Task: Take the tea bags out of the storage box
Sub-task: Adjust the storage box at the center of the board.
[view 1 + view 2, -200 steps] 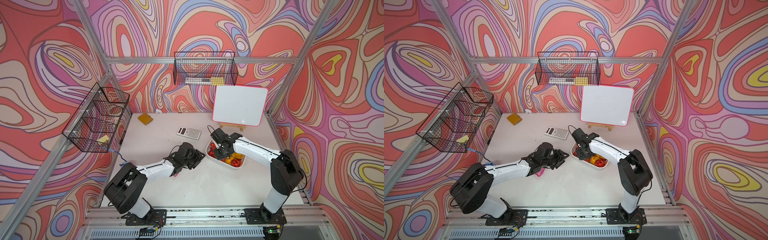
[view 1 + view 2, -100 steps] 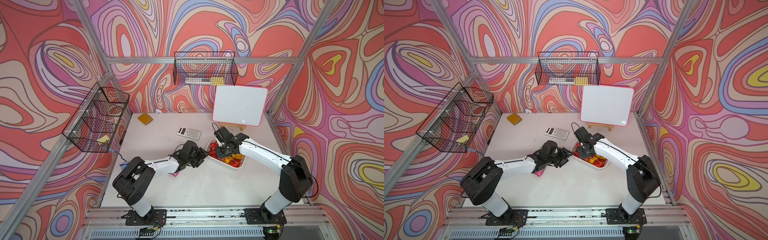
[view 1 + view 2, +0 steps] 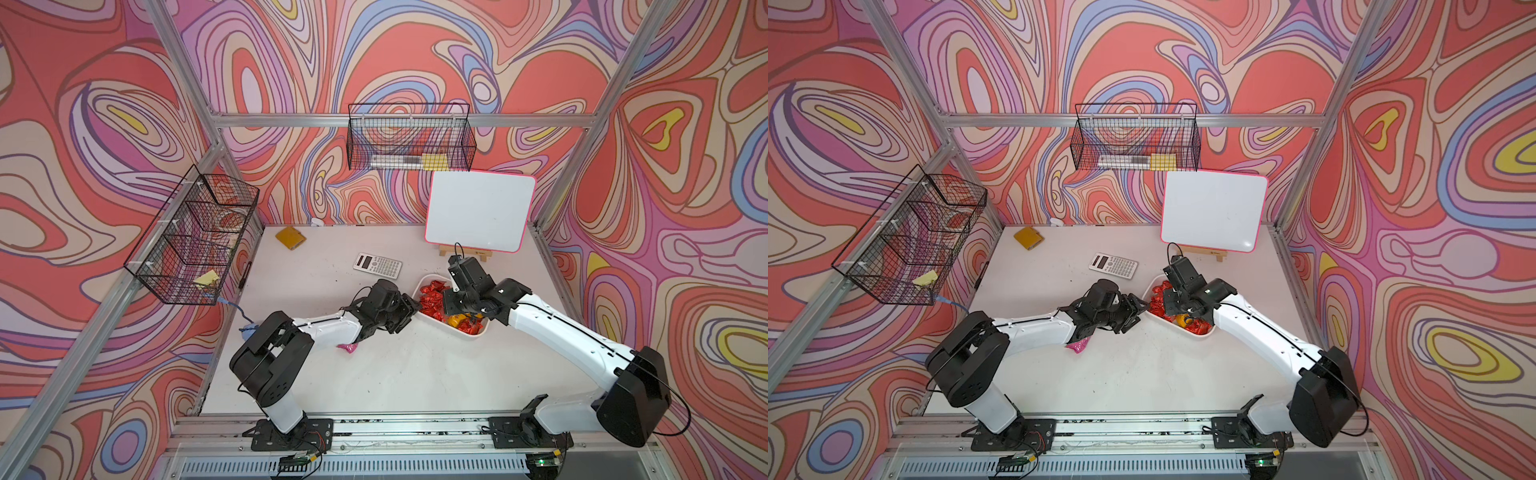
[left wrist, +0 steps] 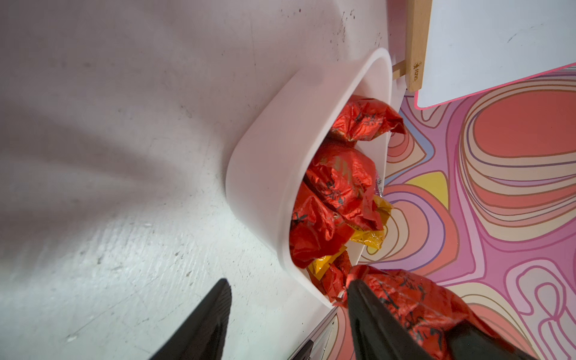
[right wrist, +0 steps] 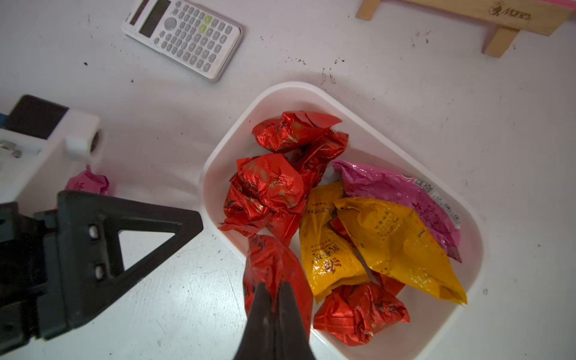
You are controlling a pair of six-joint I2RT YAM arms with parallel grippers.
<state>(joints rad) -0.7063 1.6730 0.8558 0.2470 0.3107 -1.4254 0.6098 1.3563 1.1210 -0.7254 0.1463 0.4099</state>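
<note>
My right gripper (image 5: 273, 293) pinches a crinkled red foil tea bag (image 5: 274, 261) above the shallow white plastic storage box (image 5: 374, 146). My left gripper (image 4: 288, 282) stands open, empty.

Swirling red, pink and lilac walls (image 3: 415, 50); aluminium frame (image 3: 291, 120); black wire baskets (image 3: 409, 139); scuffed white tabletop (image 3: 415, 374)

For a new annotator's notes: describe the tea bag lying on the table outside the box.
Find the white storage box on the table, right of middle, then the left arm's white forearm beside it. Under that forearm's edge lies a crumpled tea bag: pink and alone on bare tabletop, not piled in the box.
</note>
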